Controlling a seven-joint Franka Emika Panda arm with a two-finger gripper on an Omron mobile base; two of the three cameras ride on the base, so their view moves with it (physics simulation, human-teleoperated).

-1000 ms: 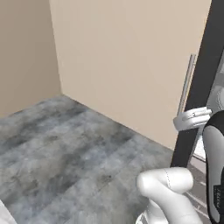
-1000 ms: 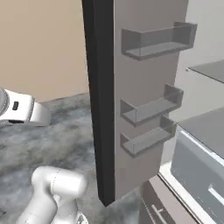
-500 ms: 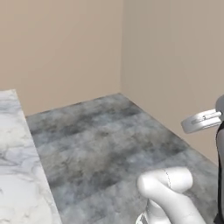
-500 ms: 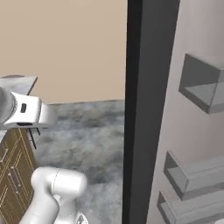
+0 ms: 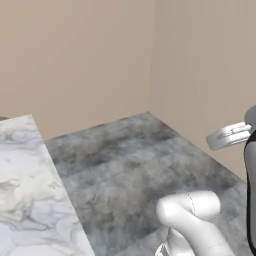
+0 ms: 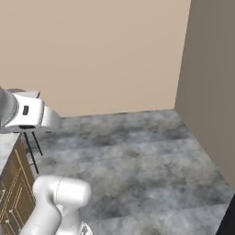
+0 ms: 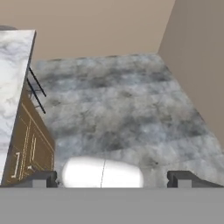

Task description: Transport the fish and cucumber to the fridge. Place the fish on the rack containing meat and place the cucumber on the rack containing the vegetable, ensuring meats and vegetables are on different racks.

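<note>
You have the gripper [image 7: 112, 178] standing wide, its two dark fingertips [image 7: 40, 178] far apart at the bottom of the hand view with nothing between them; it carries nothing.

No brand, label or lettering can be read anywhere. The nearest thing to marking is the thin pale line pattern on the brown cabinet front [image 7: 30, 146], and that is only panel outline, not text.

The fish, the cucumber, the meat and the vegetable cannot be made out in any of these pictures, so you cannot tell which way they point or how their long axes run.

What lies ahead of you is a grey mottled stone floor [image 6: 137, 156] running into a corner of two plain beige walls [image 6: 101, 50]. In the hand view the floor spreads from the fingertips up to that corner.

On your left sits a white marble counter [image 5: 25, 190], its veined top seen from above in the left base view and along the left edge of the hand view. Below it hangs the brown cabinet front, with thin black legs [image 7: 37, 92] standing on the floor just beside it.

A dark vertical edge [image 6: 228, 218] cuts into the lower right corner of the right base view; you cannot tell what it belongs to.
</note>
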